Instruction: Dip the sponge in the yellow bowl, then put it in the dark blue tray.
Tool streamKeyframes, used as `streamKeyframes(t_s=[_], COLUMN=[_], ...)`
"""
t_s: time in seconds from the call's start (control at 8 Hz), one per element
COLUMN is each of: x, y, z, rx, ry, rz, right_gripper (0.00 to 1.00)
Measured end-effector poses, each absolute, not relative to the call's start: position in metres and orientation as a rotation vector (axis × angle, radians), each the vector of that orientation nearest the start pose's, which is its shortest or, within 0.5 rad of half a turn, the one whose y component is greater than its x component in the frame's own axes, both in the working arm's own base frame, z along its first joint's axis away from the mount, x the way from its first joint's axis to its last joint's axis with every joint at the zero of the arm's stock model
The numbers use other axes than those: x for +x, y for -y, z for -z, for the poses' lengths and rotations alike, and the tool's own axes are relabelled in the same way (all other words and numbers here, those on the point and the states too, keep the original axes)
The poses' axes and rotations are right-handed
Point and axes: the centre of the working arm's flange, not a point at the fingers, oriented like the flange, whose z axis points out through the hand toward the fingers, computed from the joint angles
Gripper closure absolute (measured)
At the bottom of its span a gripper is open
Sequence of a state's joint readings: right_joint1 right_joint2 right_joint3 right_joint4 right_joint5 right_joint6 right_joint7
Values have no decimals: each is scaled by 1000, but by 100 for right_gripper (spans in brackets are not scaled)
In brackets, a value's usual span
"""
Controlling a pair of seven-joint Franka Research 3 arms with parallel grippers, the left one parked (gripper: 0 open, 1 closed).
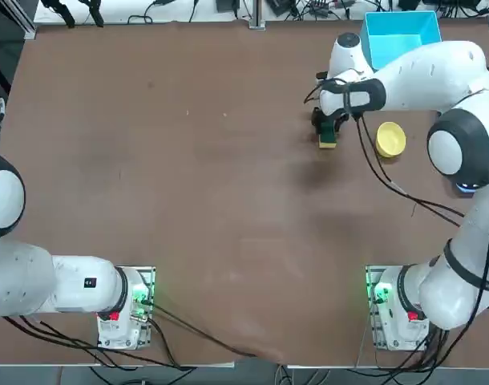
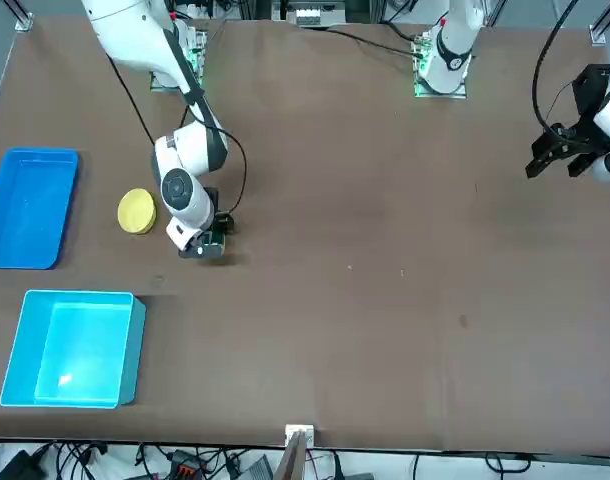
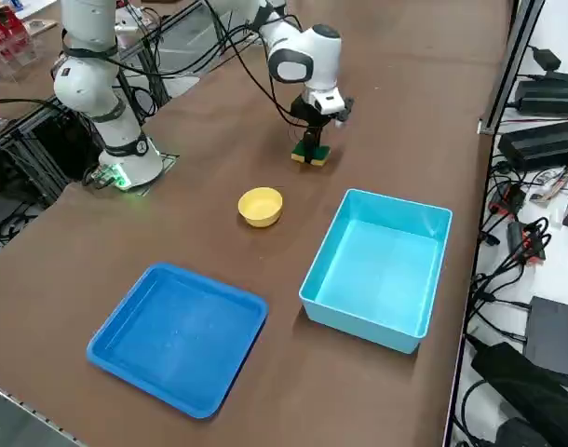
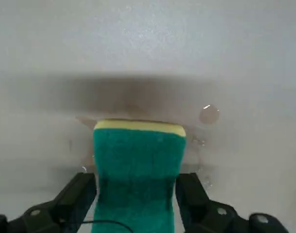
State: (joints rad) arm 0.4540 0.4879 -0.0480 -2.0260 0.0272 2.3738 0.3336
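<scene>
Sponge [image 4: 138, 165]: rectangular block, coarse green scouring face over yellow foam, flat on brown matte table [image 1: 188, 200]. Claw [image 4: 138, 194]: dark fingers spread wide, flanking sponge. Bowl [image 3: 261, 206]: small, round, smooth yellow, near sponge. Tray [image 3: 177, 335]: shallow, glossy dark blue, rectangular, well apart.

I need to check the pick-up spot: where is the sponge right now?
In the top view the sponge lies on the table in the far right part, just left of the yellow bowl, between the open fingers of the right gripper.
</scene>
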Motion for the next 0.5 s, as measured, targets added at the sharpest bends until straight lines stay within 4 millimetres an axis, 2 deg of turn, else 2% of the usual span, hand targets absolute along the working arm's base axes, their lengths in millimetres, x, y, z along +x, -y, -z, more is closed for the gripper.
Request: streamKeyframes(t_s=[0.5], x=[534], y=[-231], z=[-182], rx=[-3191], ry=[80], rz=[-239], right_gripper=[4])
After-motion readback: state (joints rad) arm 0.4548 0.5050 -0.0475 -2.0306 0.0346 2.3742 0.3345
